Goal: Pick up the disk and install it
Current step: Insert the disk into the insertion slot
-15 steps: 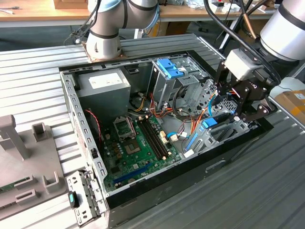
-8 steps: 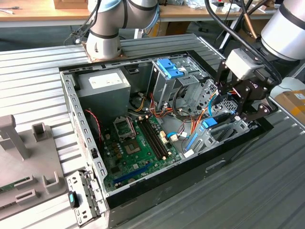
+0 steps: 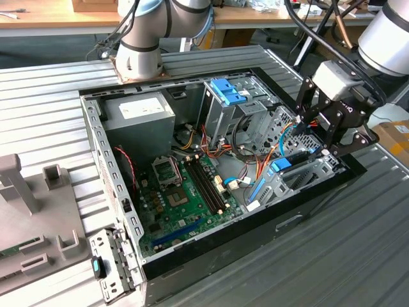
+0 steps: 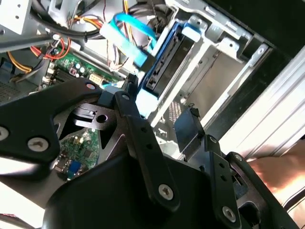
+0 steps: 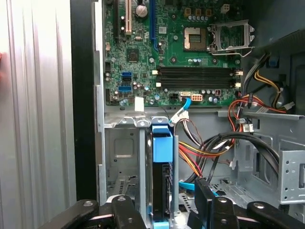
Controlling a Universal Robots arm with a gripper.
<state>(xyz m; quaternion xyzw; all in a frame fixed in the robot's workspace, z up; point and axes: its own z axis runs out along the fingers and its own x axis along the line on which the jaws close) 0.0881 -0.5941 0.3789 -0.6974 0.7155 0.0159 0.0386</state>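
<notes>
The disk (image 5: pixel 162 191) stands on edge inside a narrow slot of the metal drive cage (image 5: pixel 123 157). Its dark body sits between bright blue rails, and its blue end tab is at the cage's edge nearest the motherboard (image 5: pixel 181 52).

The gripper (image 5: pixel 164 202) hangs directly over the cage. Its black fingers (image 5: pixel 202 195) are spread apart, one on each side of the slot, and they clamp nothing. In the first wrist view a gap shows between one finger and the disk's rail. The other finger is outside the cage wall.

Beside the cage, on the side away from the case wall, a bundle of red, yellow and black cables (image 5: pixel 217 150) loops across the floor of the computer case (image 3: pixel 268 224). A flat light-blue data cable (image 4: pixel 126 36) curls just beyond the cage's motherboard end.

In the exterior view the cage fills the case's corner at the exterior view's right. Well away from it, along the far side of the case, are the upright bays with a light-blue latch plate (image 3: pixel 227 93) and a grey power supply (image 3: pixel 140 118). The open case lies flat on a ridged metal table (image 3: pixel 358 256).
</notes>
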